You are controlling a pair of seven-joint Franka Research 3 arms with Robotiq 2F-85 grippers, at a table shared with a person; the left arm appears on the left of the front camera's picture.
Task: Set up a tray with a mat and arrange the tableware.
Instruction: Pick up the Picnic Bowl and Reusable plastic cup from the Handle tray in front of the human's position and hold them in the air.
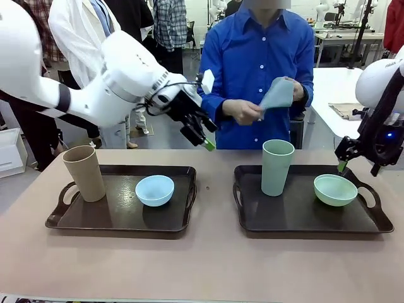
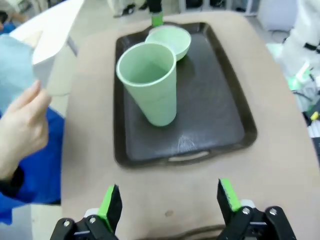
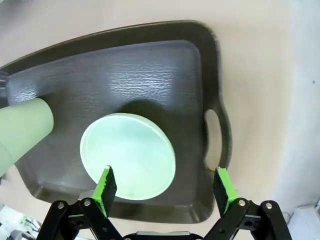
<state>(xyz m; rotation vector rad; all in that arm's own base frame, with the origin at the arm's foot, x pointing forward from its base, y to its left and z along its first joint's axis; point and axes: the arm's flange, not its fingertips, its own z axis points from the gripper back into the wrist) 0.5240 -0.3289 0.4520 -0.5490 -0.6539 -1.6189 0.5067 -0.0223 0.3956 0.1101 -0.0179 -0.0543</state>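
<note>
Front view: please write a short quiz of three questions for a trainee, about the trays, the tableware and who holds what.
1. True or false: the tan cup and the light blue bowl stand on the left tray.
2. What do the person's hands hold? A: a pale blue cloth. B: a bowl. C: a cup.
3. Fill in: the open right gripper hangs above the ____ on the right tray.

Key: 1 true; 2 A; 3 pale green bowl.
</note>
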